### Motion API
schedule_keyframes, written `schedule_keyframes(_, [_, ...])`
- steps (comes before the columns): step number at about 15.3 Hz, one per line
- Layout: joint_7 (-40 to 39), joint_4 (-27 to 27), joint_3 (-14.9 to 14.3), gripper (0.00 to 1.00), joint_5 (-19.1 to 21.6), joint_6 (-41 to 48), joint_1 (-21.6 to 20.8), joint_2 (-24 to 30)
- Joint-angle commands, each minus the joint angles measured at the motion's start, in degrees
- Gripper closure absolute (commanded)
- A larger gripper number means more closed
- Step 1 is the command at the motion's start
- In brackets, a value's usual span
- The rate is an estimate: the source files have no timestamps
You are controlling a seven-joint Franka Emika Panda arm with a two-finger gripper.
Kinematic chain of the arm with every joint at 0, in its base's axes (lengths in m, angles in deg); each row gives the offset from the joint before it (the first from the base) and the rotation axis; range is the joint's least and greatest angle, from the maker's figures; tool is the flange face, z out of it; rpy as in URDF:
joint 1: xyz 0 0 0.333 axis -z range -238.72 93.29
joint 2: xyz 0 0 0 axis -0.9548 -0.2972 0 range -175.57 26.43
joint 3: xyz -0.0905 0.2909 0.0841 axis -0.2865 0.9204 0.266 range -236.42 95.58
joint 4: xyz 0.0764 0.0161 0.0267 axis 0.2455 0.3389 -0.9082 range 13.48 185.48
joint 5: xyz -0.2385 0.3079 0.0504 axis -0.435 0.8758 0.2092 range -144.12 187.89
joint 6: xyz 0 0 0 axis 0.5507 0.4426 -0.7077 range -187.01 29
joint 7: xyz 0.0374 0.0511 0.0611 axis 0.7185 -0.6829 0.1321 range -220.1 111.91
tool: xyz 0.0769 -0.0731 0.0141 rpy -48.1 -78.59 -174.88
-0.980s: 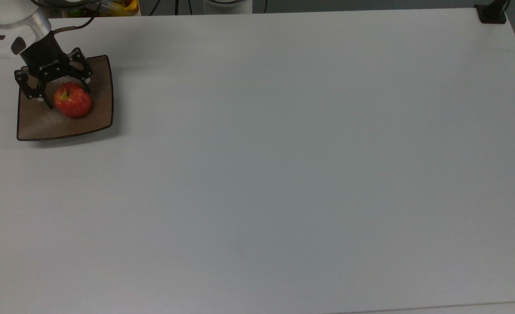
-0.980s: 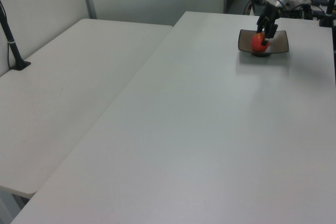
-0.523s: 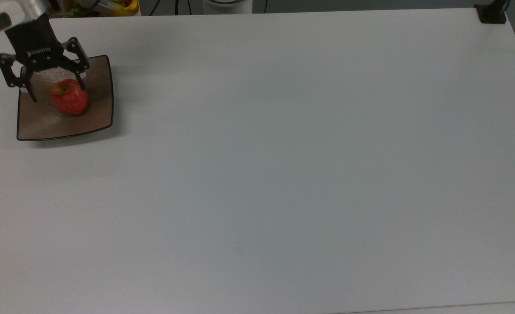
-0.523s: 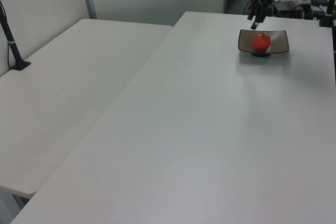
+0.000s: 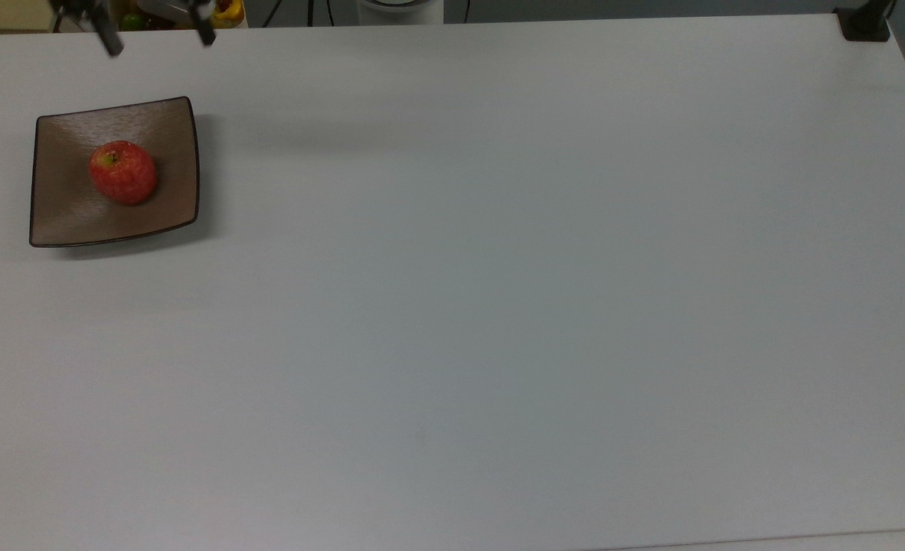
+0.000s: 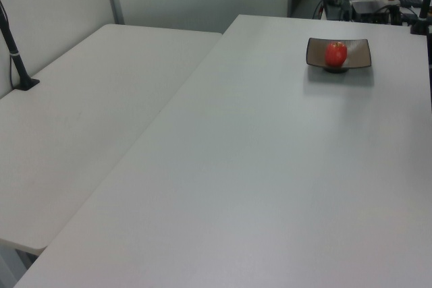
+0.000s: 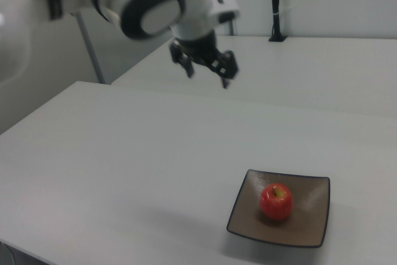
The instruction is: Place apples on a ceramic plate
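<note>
A small red apple (image 5: 122, 172) sits alone near the middle of the square tan-brown ceramic plate (image 5: 165, 126), at the top view's far left. The apple (image 6: 335, 53) on the plate (image 6: 362, 59) also appears at the far right of the left view, and the apple (image 7: 276, 201) rests on the plate (image 7: 310, 231) at the lower right of the right view. My gripper (image 7: 208, 71) hangs open and empty high above the table, well apart from the plate. Its fingertips (image 5: 112, 44) poke in at the top view's upper left edge.
The wide white table (image 5: 498, 268) stretches to the top view's right. A black clamp post (image 5: 864, 23) stands at its far right corner. A second white table (image 6: 88, 112) adjoins on the left view's left, with a black post (image 6: 17, 59).
My open gripper has risen away from the apple and plate, moving up and toward the top view's upper edge. The apple stays on the plate, unmoved.
</note>
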Motion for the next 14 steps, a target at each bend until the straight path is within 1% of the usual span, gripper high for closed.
schedule_keyframes(1, [18.3, -3.9, 0.5, 0.00, -6.4, 11.3, -4.9, 2.5])
schedule_keyframes(2, [22.1, -4.0, 1.8, 0.00, -8.8, 12.4, -6.0, 2.7])
schedule_keyframes(4, [27.4, -4.0, 6.2, 0.00, -12.1, 13.4, -6.6, 3.5])
schedule_keyframes(5, [29.3, -3.8, 8.0, 0.00, -12.4, 14.1, -6.6, 3.6])
schedule_keyframes(6, [30.5, -3.7, 8.9, 0.00, -12.4, 15.2, -6.7, 3.6])
schedule_keyframes(7, [30.5, -3.5, 9.6, 0.00, -12.4, 16.0, -7.6, 3.4])
schedule_keyframes(9, [30.4, -2.5, 9.7, 0.00, -12.4, 16.1, -10.2, 3.3])
schedule_keyframes(11, [29.8, -1.5, 8.9, 0.00, -12.4, 16.1, -12.9, 3.1])
schedule_keyframes(12, [29.3, -1.1, 7.8, 0.00, -12.4, 15.6, -14.4, 3.1])
schedule_keyframes(13, [27.8, -1.0, 5.6, 0.00, -12.3, 15.3, -16.2, 2.9])
schedule_keyframes(14, [25.0, -0.9, 3.4, 0.00, -12.3, 15.1, -19.1, 2.4])
